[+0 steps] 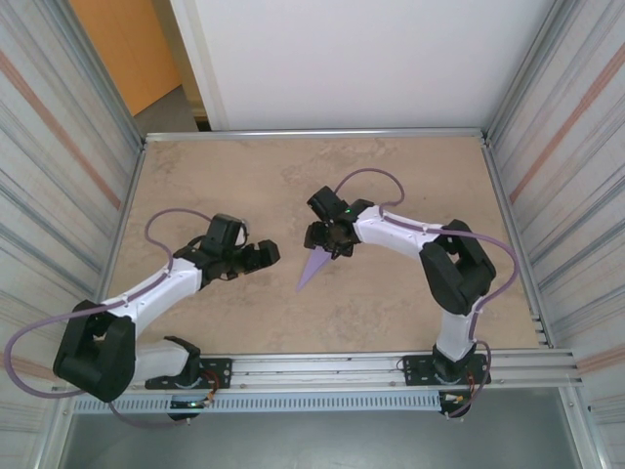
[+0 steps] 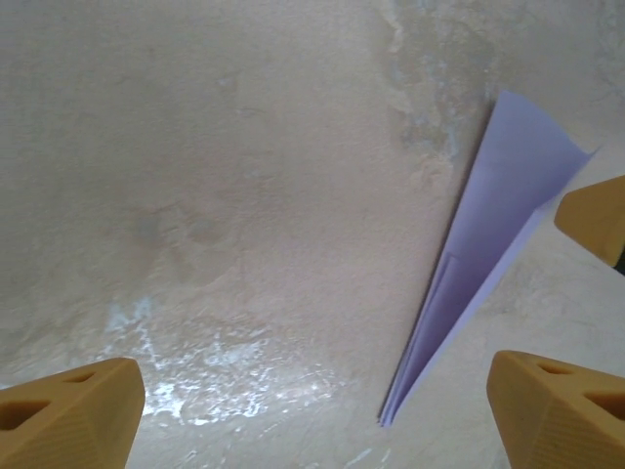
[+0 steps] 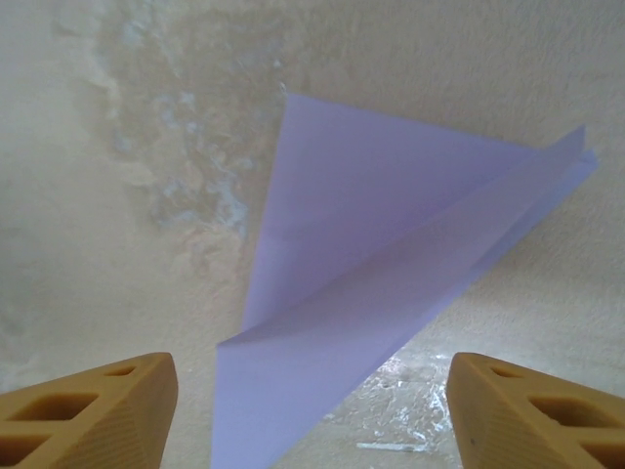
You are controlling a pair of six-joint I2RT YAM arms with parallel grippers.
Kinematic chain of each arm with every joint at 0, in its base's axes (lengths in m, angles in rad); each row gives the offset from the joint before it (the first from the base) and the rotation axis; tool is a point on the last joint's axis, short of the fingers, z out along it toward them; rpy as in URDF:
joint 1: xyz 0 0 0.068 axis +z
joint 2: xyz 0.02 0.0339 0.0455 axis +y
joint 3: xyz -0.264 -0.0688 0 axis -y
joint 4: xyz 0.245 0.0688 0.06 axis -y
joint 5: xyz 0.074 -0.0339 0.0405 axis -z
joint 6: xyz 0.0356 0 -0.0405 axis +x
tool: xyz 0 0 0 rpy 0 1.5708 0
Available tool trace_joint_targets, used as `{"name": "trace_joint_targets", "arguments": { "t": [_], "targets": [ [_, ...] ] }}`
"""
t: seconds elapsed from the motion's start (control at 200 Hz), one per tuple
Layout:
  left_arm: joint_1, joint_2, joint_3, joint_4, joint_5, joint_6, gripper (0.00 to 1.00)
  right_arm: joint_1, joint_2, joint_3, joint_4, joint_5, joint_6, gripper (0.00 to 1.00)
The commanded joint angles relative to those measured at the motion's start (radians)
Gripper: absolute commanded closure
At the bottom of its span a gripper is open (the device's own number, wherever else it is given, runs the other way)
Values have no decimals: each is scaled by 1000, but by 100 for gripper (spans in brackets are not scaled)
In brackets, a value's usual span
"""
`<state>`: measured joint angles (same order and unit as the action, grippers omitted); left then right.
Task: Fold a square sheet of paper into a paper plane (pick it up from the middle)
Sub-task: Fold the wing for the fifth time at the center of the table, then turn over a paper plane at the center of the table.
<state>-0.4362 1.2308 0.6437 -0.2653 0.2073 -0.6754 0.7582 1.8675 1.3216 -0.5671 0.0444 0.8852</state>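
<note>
Seen from above, the wide rear of the narrow, pointed lavender paper plane [image 1: 308,274] is hidden under the black right claw [image 1: 330,244]. Whether that claw touches the paper cannot be told there, and the folds are too small to make out. In the right wrist view the plane's near end runs off the bottom edge, as do both tan fingers [image 3: 88,410]. In the left wrist view the left claw [image 2: 312,376] is cropped at the bottom corners. A tan piece [image 2: 594,217] at the right edge is cut off too far to identify.

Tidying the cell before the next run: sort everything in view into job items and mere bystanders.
Job:
- paper plane, flat on the table
- left gripper, open
- right gripper, open

Not the job:
- table
- aluminium rail
- purple cables
</note>
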Motion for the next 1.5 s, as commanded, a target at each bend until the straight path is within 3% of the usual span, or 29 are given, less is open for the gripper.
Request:
{"name": "trace_joint_targets", "arguments": {
  "t": [0.0, 0.331, 0.581, 1.098, 1.338, 1.498],
  "targets": [
    [9, -25, -20, -24, -37, 29, 7, 26, 55, 72, -132, 101, 51, 23],
    [16, 5, -18, -28, -32, 53, 5, 41, 164, 201, -259, 110, 29, 21],
    [20, 16, -16, -28, -28, 55, 5, 44, 156, 219, -320, 134, 39, 30],
    [24, 26, -6, -40, -28, 48, 5, 44, 114, 142, -275, 110, 111, 66],
    [46, 7, -6, -44, -16, 39, 5, 28, 74, 125, -242, 126, 99, 100],
    [96, -28, -22, -33, 28, 32, 5, -2, 43, 143, -163, 31, -21, 100]
  ]
}}
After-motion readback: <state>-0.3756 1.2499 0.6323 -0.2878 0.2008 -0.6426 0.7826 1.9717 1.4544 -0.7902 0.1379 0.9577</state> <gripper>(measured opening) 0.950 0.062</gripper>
